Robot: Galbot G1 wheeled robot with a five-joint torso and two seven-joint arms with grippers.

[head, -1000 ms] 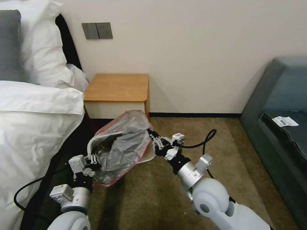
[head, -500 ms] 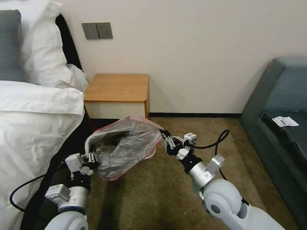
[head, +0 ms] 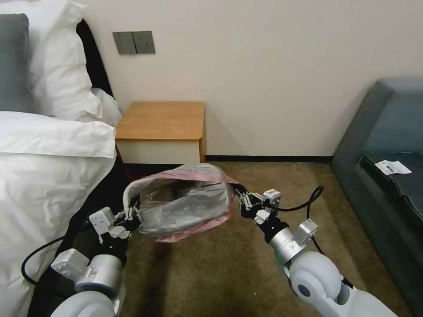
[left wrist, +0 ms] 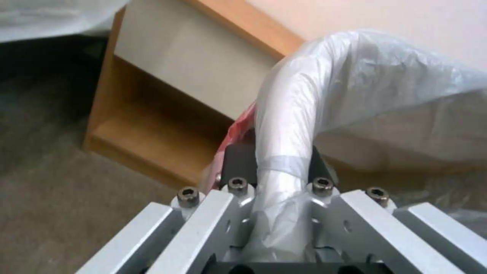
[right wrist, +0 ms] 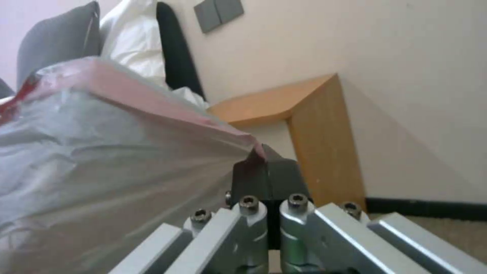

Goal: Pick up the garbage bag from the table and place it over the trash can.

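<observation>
The garbage bag (head: pixel 185 207) is off the worktop (head: pixel 161 119) and stretched out low over the carpet (head: pixel 229 264) in front of it, its mouth pulled wide across the trash can (head: pixel 131 189), whose cream rim shows through the plastic on the left side. So the pickup looks done, and the fitting is well under way; what is left, as I judge it, is to draw the pink-red band down around the rim on every side and let go. The plastic is thin, grey and translucent, taut along the top and crinkled below (the band hangs loose along the near edge).

The left pincer (head: pixel 132 216) is clamped on the bag where it wraps the can's rim. The right pincer (head: pixel 243 200) is closed tight on the bag's opposite edge, pulling it towards the right. The bed (head: pixel 48 167) lies to the left.
</observation>
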